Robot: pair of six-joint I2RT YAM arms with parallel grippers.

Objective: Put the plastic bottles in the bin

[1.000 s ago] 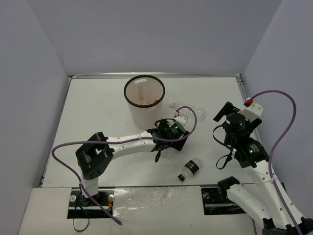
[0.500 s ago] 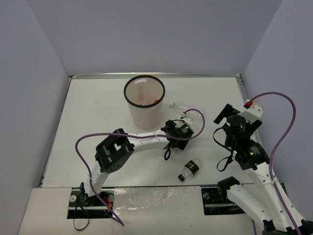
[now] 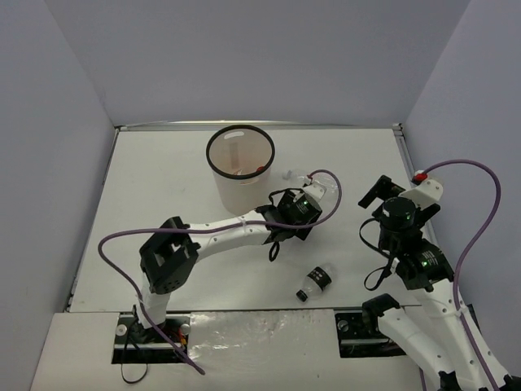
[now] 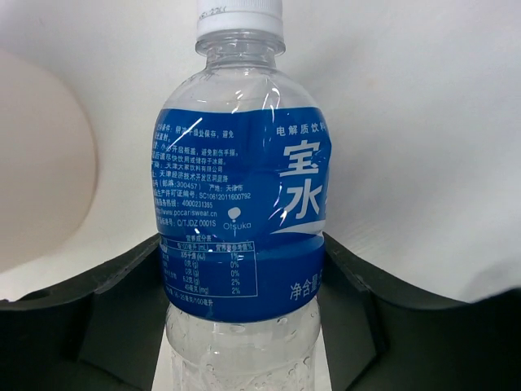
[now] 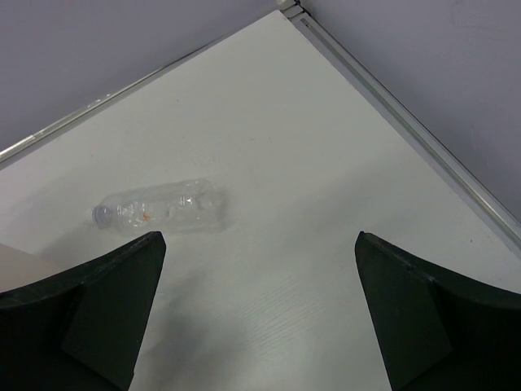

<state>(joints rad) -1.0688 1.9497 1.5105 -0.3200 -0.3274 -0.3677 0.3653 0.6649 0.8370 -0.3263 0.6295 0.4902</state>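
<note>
A clear bottle with a blue label and white cap (image 4: 240,204) fills the left wrist view. My left gripper (image 4: 242,281) is shut on its lower body. From above, the left gripper (image 3: 283,221) sits just right of the bin (image 3: 213,175) and hides that bottle. The bin is translucent white with a black rim; something orange and red shows at its bottom. A plain clear bottle (image 3: 298,175) (image 5: 163,208) lies on its side just beyond the left gripper. A black-capped bottle (image 3: 315,283) lies nearer the front. My right gripper (image 3: 397,198) (image 5: 259,244) is open over bare table.
The white table (image 3: 163,187) is closed in by grey walls; its raised back-right edge (image 5: 407,130) runs close to the right arm. Purple cables (image 3: 326,183) loop off both wrists. The bin's pale wall (image 4: 41,163) stands just left of the held bottle.
My left gripper has shifted back and to the right beside the bin and closed on the blue-labelled bottle. The right arm has barely moved, still open.
</note>
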